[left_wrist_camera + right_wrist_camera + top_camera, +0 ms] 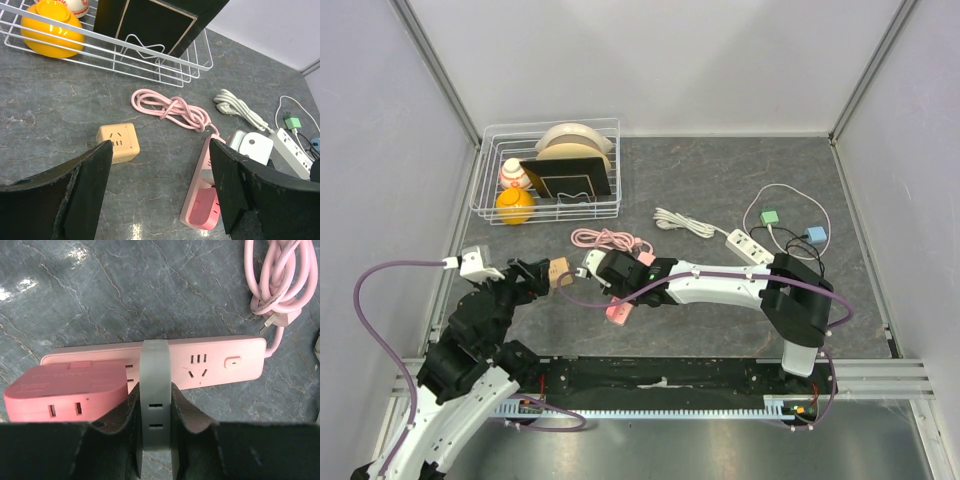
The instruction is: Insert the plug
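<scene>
1. Plug (155, 385), pale grey and narrow, stands across the middle of the pink power strip (220, 360), which lies flat on the grey table (60, 105). Whether its pins are seated in a socket cannot be told, since the body hides them.
2. The right gripper (155, 402) is clamped on the plug, one dark finger pressed to each of its sides.
3. A pink adapter block (65, 390) sits on the strip just beside the plug. On the plug's other side, one socket and the switch are uncovered.
4. The strip's pink cable (280, 275) lies coiled on the table past the switch end.
5. In the top view the right arm reaches across from its base, with the gripper above the strip near the front centre of the table.
6. The left gripper (160, 150) hangs spread wide and holds nothing.
7. A tan cube adapter (117, 142) rests on the table just beyond the left finger (85, 175), and no contact between them is visible. The pink strip lies near the other finger.
8. At the back left stands a wire rack (580, 214) with a yellow bowl (50, 30) and a black board (150, 20) inside.
9. A white power strip (292, 152) lies to the right, well apart from the pink one.
</scene>
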Tool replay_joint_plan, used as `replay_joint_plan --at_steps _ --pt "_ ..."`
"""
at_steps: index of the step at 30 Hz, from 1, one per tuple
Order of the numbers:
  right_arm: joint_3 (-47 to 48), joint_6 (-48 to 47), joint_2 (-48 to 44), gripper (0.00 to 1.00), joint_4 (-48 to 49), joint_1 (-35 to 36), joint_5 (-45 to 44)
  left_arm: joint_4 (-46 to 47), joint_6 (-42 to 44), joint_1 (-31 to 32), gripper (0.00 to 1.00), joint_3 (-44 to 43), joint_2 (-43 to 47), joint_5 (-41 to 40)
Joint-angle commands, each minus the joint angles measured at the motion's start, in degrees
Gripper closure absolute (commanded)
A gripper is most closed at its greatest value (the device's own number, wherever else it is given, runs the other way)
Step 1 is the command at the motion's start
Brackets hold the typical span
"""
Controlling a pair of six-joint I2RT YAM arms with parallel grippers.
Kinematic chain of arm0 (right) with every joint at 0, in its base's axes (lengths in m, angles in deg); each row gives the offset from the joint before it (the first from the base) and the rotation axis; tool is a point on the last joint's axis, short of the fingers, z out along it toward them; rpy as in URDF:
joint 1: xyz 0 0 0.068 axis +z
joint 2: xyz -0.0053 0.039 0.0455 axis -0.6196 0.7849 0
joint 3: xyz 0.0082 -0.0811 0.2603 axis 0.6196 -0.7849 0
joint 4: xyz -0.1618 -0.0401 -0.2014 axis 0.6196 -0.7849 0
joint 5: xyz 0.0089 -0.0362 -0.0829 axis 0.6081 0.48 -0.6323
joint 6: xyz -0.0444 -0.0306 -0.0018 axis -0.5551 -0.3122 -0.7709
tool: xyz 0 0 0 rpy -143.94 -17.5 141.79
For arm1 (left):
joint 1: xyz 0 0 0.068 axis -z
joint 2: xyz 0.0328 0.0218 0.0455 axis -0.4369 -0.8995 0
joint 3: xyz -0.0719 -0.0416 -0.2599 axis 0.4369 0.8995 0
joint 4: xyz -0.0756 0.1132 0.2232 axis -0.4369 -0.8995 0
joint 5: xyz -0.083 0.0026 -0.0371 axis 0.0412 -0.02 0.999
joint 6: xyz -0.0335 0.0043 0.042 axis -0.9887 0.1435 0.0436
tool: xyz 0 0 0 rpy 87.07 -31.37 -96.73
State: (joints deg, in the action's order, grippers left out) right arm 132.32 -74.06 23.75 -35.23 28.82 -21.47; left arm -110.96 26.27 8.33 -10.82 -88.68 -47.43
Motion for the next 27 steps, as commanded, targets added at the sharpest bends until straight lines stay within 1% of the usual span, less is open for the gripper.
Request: replay_joint_plan --at_steps 1,8,13,19,27 --pt "-0.81 2.59 0.91 1.00 -1.19 -0.05 5.77 2.05 -1.34 0.04 0.16 -0.75 -1.29 0.01" --pt "-2.75 3.92 0.13 1.00 -1.02 -3.21 2.09 2.14 -1.08 0.04 0.16 -0.75 -1.82 0.62" --pt "-2.05 2.51 -1.90 1.00 -1.10 -5.06 0.59 2.32 -1.17 0.04 0.16 -0.66 -1.99 0.80" --pt "-1.61 1.98 -0.85 1.00 -1.02 -5.85 0.67 2.32 -1.17 0.04 0.16 -0.66 -1.99 0.89" --pt "-1.96 2.07 -1.02 1.00 -1.02 -4.54 4.71 2.58 -0.99 0.04 0.16 -0.66 -2.34 1.32"
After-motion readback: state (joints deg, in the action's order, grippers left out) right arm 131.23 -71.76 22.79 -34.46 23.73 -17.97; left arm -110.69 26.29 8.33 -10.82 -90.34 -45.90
